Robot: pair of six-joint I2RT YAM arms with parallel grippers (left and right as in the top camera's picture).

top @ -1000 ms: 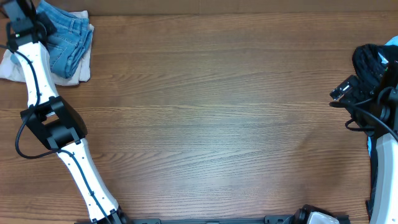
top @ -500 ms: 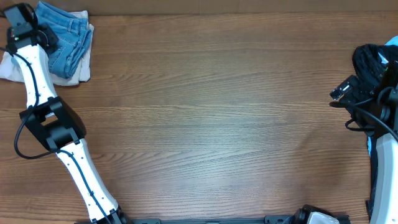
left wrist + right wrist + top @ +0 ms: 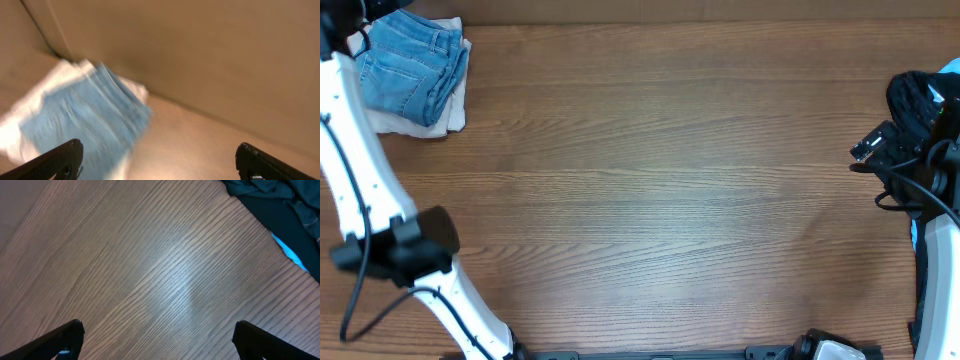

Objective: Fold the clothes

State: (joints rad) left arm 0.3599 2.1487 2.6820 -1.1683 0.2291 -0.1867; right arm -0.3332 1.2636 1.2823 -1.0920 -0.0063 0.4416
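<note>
Jeans (image 3: 405,70), soft folded denim on cream cloth (image 3: 450,112); left end effector (image 3: 159,149) and right end effector (image 3: 158,326) spread wide

overhead looks straight down; left wrist shares the jeans (image 3: 408,68), right wrist the dark garment (image 3: 916,102).

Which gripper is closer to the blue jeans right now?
Left. The left gripper moves open, high above the jeans in the far left corner; the right gripper is at the opposite side, by the dark garment.
</note>
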